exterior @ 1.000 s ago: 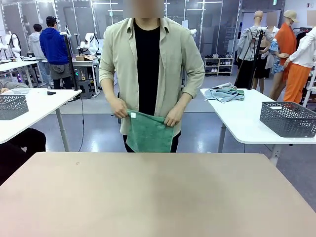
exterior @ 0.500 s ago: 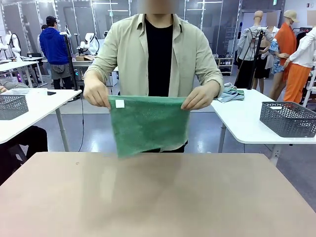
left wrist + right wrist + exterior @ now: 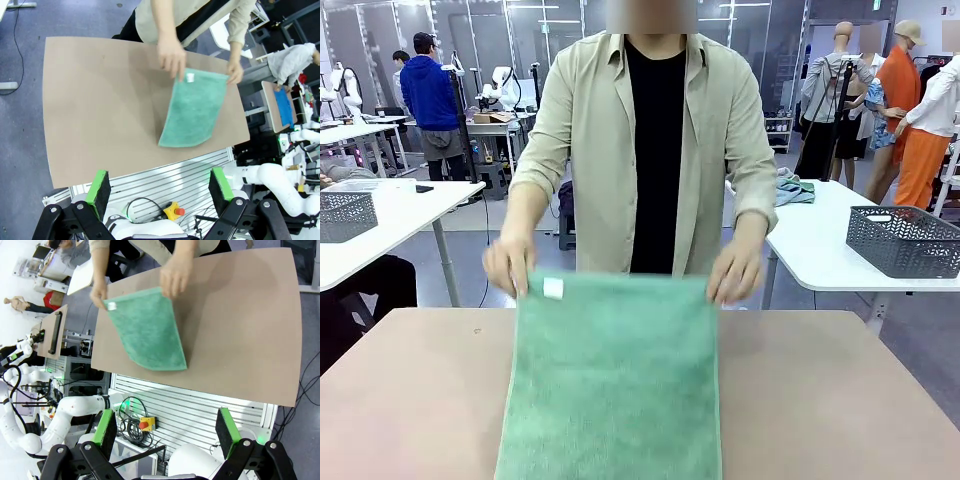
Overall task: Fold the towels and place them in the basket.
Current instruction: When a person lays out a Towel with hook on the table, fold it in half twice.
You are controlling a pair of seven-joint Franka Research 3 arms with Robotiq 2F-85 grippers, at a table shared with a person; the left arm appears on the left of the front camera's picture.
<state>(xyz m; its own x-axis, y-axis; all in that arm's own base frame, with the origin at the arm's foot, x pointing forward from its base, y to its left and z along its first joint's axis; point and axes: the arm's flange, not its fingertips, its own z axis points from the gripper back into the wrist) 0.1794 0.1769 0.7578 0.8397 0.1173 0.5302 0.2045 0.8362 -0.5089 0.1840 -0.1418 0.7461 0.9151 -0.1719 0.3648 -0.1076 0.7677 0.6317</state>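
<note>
The green towel is being spread on the table with a person's hands, slightly blurred, at its two far corners; the front view cuts off the towel's near end. The wrist views show that end whole, just inside the table's near edge. They also show the left gripper and right gripper, both spread wide and empty, well apart from the towel.

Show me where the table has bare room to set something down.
Bare table lies on both sides of the green towel: a wide strip on the robot's left and one on its right. The middle is covered, and the person's hands crowd the towel's far corners.
</note>
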